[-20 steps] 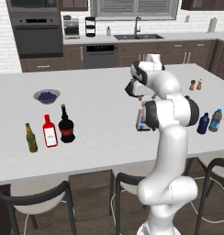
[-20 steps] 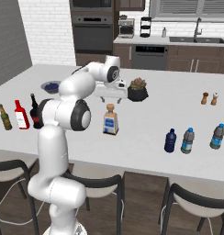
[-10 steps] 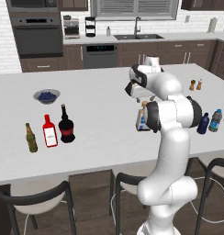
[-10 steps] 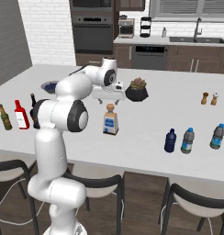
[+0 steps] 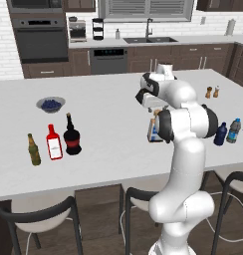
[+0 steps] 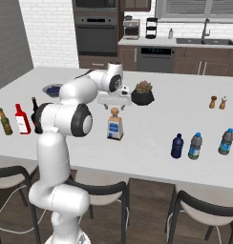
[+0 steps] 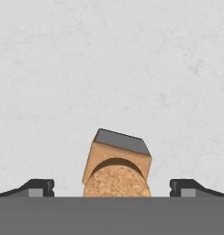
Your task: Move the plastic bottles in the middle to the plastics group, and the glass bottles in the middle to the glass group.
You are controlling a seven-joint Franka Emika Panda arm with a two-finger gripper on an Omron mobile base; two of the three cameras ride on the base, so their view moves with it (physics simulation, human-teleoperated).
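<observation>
The pale squarish bottle (image 6: 115,127) with the blue label and tan ball stopper stands upright near the middle of the counter (image 6: 152,125), its long axis vertical and the stopper pointing straight up. From the hand camera the stopper (image 7: 116,180) shows end-on at 6 o'clock, centred between the two dark fingers (image 7: 39,187), which stand wide apart on either side and touch nothing. The gripper (image 6: 112,98) hangs above the bottle with fingers pointing down, so it looks lined up for a top-down approach.

As glass, the bottle is probably stiff, fairly heavy and smooth, and would break if tipped or dropped. The round stopper is a poor hold; the flat shoulders or the squared body just below the neck look like the safer place to close on, with the fingers across two opposite flat faces.

Outward from there in the right base view: a dark potted plant (image 6: 142,93) sits at about 1 o'clock of the bottle, near the hand. The navy bottle (image 6: 176,146) stands at about 4 o'clock, just beside the two blue-capped bottles (image 6: 195,146). At 9 o'clock, well apart, stand the black round bottle (image 5: 71,136), the red bottle (image 5: 53,143) and the olive-brown bottle (image 5: 33,150), close together in a row, the likely destination.
</observation>
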